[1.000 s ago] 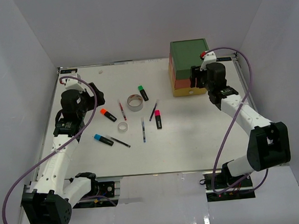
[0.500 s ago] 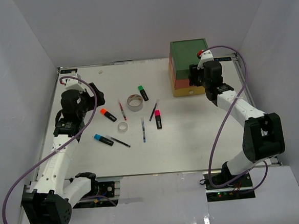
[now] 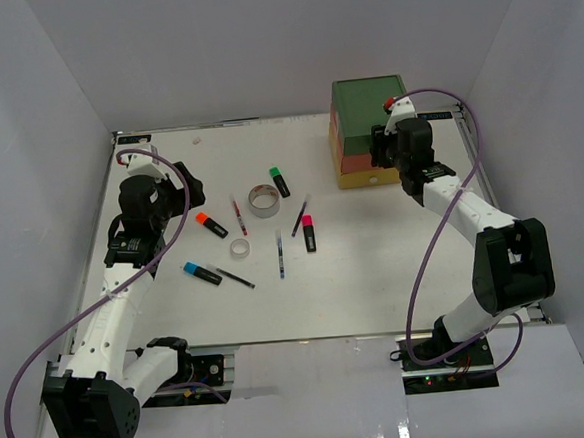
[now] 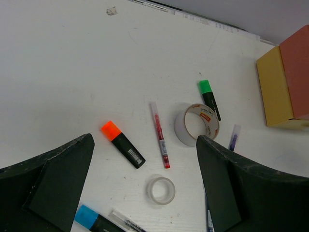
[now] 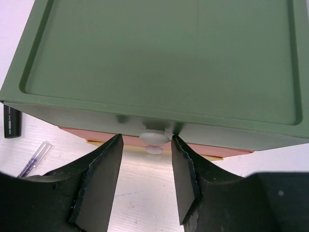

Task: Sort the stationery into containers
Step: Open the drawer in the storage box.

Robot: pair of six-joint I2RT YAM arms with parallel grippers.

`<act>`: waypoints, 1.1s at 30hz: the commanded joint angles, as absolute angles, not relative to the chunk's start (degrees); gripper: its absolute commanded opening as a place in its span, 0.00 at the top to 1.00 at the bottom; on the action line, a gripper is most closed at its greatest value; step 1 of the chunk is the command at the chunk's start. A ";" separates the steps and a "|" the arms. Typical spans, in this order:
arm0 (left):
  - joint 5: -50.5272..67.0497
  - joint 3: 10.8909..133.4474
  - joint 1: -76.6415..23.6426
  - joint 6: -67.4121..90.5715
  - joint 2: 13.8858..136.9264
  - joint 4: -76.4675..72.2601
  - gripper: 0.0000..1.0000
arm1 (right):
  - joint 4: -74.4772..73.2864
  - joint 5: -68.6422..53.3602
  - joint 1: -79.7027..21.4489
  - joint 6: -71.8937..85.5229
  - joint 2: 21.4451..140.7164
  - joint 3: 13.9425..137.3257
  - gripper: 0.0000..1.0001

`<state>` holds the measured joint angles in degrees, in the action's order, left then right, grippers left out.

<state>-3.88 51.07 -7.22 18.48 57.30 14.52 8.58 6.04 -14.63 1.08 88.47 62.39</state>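
Since the moment before, the right arm had swung in closer to the box of drawers (image 3: 369, 123), and the right hand (image 5: 146, 139) had brought its two fingers nearer together. That hand sat at the front of the green drawer (image 5: 159, 58), the top one, with one finger on each side of the white knob (image 5: 154, 137). It was not clenched yet. One finger looked just about touching the knob, but a small gap showed on the other side, so it was grasping nothing. Under the green drawer sat the orange drawer (image 5: 217, 150), and the yellow drawer (image 3: 370, 180) was at the bottom. All three looked pushed in. The left hand (image 4: 145, 140) hung above the counter (image 3: 376, 273) with its fingers spread wide, released and holding nothing. All the things to sort lay on the counter, well apart from the drawers. The grey tape roll (image 3: 264, 202) lay near the middle, with the marker with a green cap (image 3: 280, 182) just beside it. The small whitish tape roll (image 3: 239, 248) lay nearer the arms. The marker with an orange cap (image 3: 211, 225) and the marker with a blue cap (image 3: 202, 273) lay on the left side, and the marker with a pink cap (image 3: 309, 233) lay on the right. Four thin pens (image 3: 280, 255) lay among them.
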 commanded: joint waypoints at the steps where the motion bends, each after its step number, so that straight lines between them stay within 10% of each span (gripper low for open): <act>1: -3.34 50.71 -6.85 18.46 55.99 13.62 0.02 | 12.66 6.15 -14.41 0.44 87.72 65.48 0.50; 17: -2.37 50.71 -6.50 18.72 56.25 13.54 0.02 | 12.39 6.42 -14.41 0.53 85.34 63.28 0.82; 33: -0.97 50.63 -5.63 18.98 56.78 13.45 0.02 | 9.76 6.24 -14.50 3.60 70.58 48.79 0.80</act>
<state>-2.15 51.05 -6.09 18.55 57.32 14.52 8.08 5.78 -14.52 2.20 73.97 50.57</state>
